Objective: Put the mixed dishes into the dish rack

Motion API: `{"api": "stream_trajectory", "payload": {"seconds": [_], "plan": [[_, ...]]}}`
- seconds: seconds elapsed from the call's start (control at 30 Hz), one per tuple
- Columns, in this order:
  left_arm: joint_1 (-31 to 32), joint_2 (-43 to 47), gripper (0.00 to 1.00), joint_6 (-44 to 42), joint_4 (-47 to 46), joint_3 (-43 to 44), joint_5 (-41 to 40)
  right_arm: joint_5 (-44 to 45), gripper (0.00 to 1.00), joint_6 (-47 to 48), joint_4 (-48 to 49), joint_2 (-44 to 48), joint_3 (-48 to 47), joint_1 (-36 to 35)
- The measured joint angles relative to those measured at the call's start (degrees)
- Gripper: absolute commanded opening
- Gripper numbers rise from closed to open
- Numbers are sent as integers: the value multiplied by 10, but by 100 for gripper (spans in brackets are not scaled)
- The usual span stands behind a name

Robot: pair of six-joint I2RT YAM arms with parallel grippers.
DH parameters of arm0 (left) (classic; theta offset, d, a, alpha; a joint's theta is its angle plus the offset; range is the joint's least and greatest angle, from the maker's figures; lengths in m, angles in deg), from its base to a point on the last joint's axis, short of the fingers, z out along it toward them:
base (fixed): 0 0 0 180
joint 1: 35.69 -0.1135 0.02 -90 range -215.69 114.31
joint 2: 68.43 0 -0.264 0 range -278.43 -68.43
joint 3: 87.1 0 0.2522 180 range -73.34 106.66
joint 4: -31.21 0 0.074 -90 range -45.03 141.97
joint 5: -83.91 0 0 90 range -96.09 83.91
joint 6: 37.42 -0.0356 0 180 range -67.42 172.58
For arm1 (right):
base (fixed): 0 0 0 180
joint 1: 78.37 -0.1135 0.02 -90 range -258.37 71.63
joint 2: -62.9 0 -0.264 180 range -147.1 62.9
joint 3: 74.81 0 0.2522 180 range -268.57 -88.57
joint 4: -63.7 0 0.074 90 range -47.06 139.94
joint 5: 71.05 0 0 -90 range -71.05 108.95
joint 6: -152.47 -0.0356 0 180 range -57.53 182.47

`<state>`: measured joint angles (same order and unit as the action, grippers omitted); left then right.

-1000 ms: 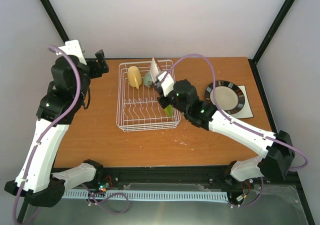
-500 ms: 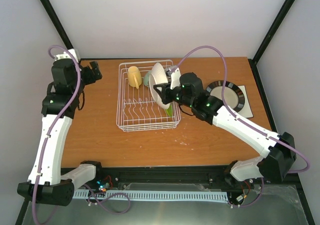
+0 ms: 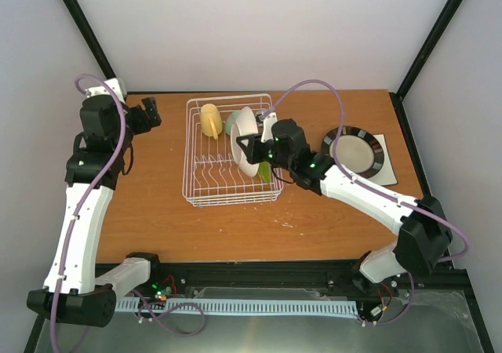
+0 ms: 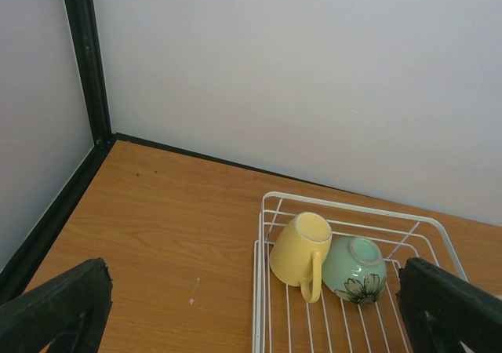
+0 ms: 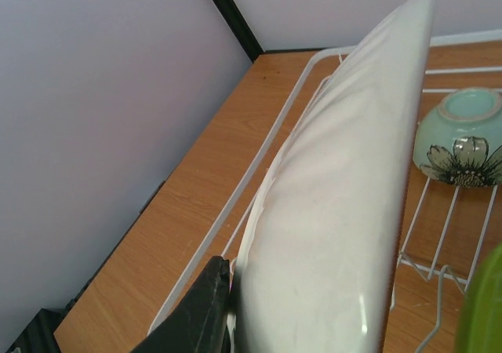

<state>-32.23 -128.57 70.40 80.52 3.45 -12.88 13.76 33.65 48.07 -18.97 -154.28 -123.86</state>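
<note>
On wooden table (image 3: 157,212), white walls (image 3: 259,31) | left hand (image 3: 150,110) released | right hand (image 3: 248,143) grasping plate (image 3: 246,165)

Shows a wooden tabletop (image 3: 157,212) boxed in by plain pale walls (image 3: 259,31), with black frame posts (image 3: 80,23) at the corners

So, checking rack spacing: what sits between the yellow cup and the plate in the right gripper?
The pale mint bowl, right beside the yellow cup; the top view shows it, with the plate just beyond.
</note>
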Motion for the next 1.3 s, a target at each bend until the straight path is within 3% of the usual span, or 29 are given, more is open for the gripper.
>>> {"api": "stream_trajectory", "payload": {"seconds": [0.63,1.3], "plan": [[0,9,100,-5,-13,-22,4,1,3,-1,8,-78,-2,1],[0,13,100,-9,-13,-36,6,29,5,14,-73,-131,-64,1]]}}
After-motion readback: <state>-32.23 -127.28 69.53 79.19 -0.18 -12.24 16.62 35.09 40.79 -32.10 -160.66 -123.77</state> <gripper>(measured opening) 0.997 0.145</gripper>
